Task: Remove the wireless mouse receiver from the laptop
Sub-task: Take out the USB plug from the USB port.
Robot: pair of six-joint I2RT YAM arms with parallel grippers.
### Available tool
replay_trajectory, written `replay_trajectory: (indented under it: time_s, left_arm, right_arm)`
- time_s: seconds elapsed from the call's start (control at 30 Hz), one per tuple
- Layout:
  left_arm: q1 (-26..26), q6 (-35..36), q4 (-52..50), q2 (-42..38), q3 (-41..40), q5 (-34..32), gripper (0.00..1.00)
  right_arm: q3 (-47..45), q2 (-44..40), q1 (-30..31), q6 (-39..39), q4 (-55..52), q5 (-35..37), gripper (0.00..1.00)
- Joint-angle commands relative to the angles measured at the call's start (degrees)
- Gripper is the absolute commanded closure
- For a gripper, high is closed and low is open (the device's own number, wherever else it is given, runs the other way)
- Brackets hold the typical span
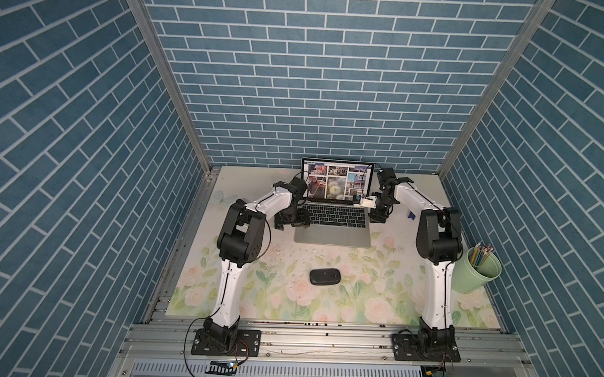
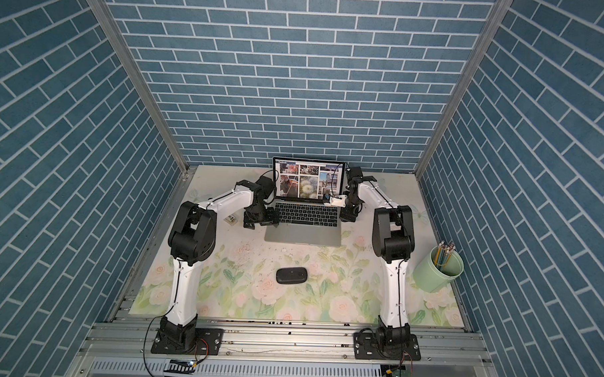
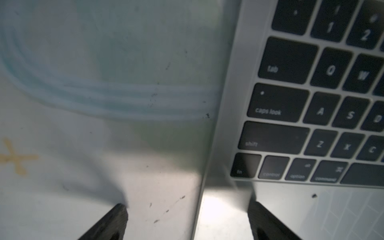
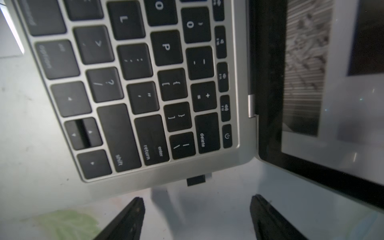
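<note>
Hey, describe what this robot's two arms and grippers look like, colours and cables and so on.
The left arm and right arm match: glossy white shells on the long links, bulky black joint housings, thin black cables along the white shells, and black base plates with loose wires. The left gripper and right gripper are black, with flat, tapering matte fingers.

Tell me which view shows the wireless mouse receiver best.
Right wrist view: the wireless mouse receiver juts from the edge of the laptop. Both top views leave it indiscernible; the left wrist view shows only the opposite side.
</note>
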Motion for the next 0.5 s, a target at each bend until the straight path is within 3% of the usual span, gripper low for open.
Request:
replay_trajectory:
  time_s: [0.0, 0.27, 0.47]
  left_arm:
    - [-0.2, 0.1, -3.8, 2.8, 0.4, -3.3, 0.05]
    - [-0.1, 0.1, -4.1, 2.9, -1.3, -3.5, 0.04]
    - [-0.2, 0.1, -4.0, 1.9, -4.0, -3.4, 0.04]
  right_arm:
    - [1.0, 1.6, -0.1, -2.7, -1.2, -1.0, 0.17]
    - [3.5, 3.5, 0.0, -4.6, -2.8, -1.6, 0.19]
    - [2.9, 4.6, 0.0, -5.3, -4.9, -3.2, 0.32]
